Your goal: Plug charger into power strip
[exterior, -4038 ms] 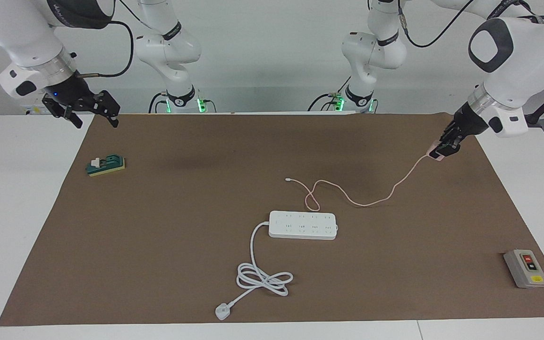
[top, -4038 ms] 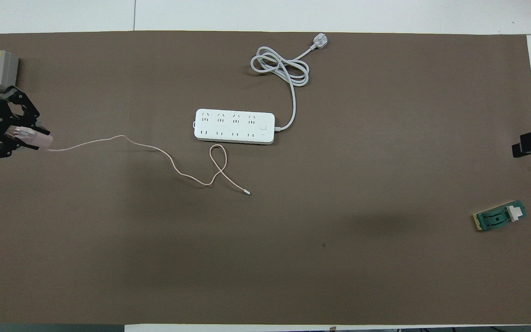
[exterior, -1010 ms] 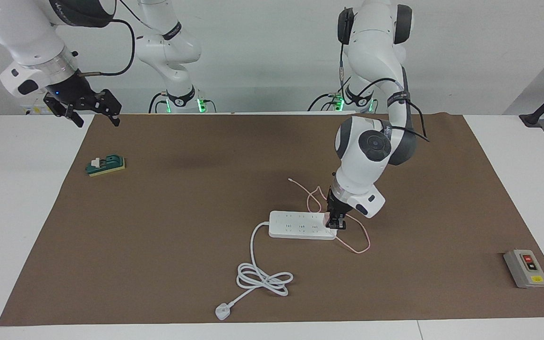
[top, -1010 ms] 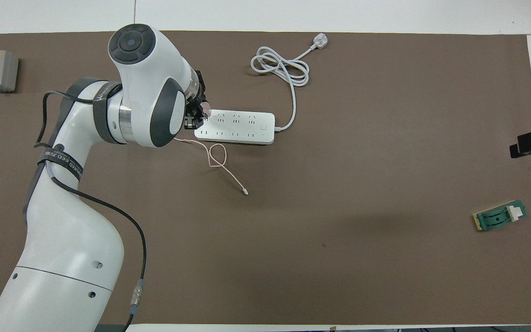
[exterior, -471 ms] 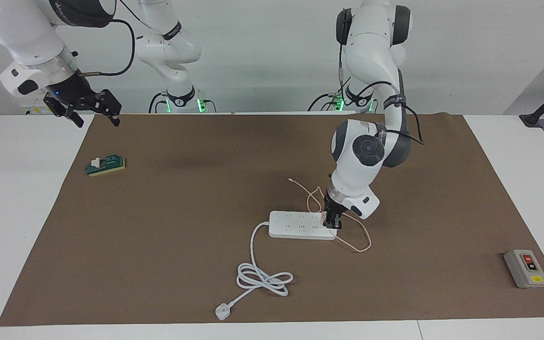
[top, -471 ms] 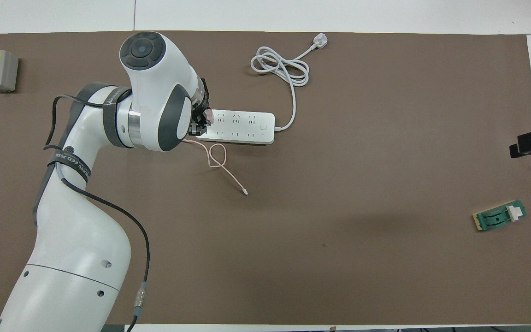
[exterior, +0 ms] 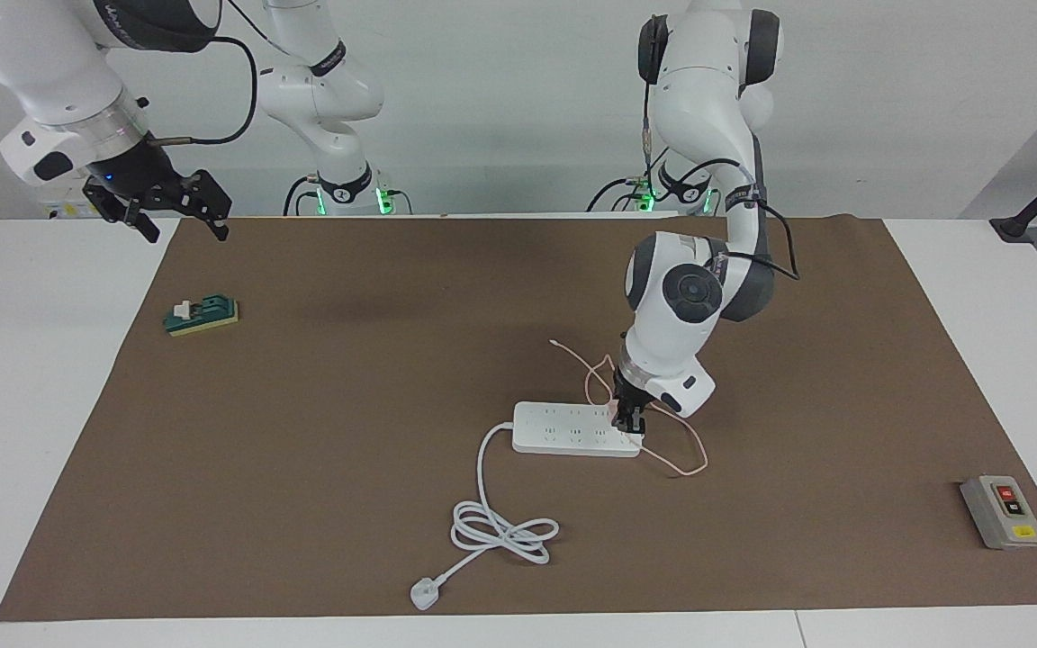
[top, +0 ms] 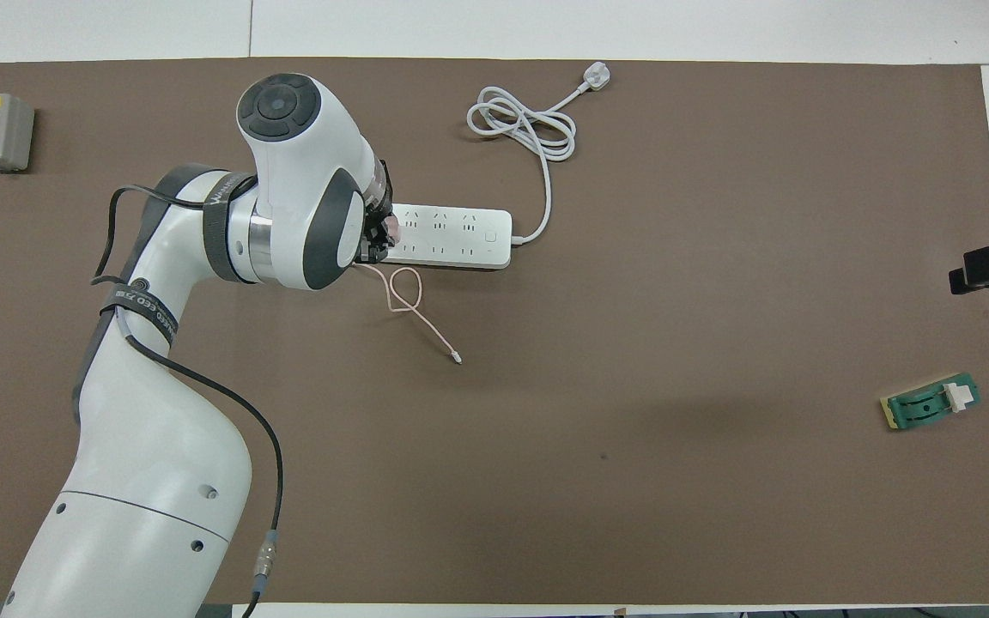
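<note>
- Left gripper (exterior: 630, 426) — clamped on the charger (top: 391, 225), pointing down at the power strip (exterior: 563, 428), over the end toward the left arm's end of the table.
- Right gripper (exterior: 178, 209) — fingers spread wide, holding nothing, waiting over the mat's right edge, about halfway along it.
- Charger: small pale-pink cube, mostly hidden between the fingers; whether the pins have entered a socket cannot be told.
- Charger cable (exterior: 673, 454): thin, pink, limp — loops on the mat beside the strip, free tip (top: 458, 359) lying nearer to the robots than the strip.
- Handling, judged: light, rigid, smooth-sided body; best taken by two flat sides, clear of pins; cable too slack to steer by.
- Power strip: long, white, flat on mat; likely light enough to slide under a skewed push.
- Also present: grey switch box (exterior: 1003, 511), green terminal block (exterior: 202, 316), white three-pin plug (exterior: 424, 594).
</note>
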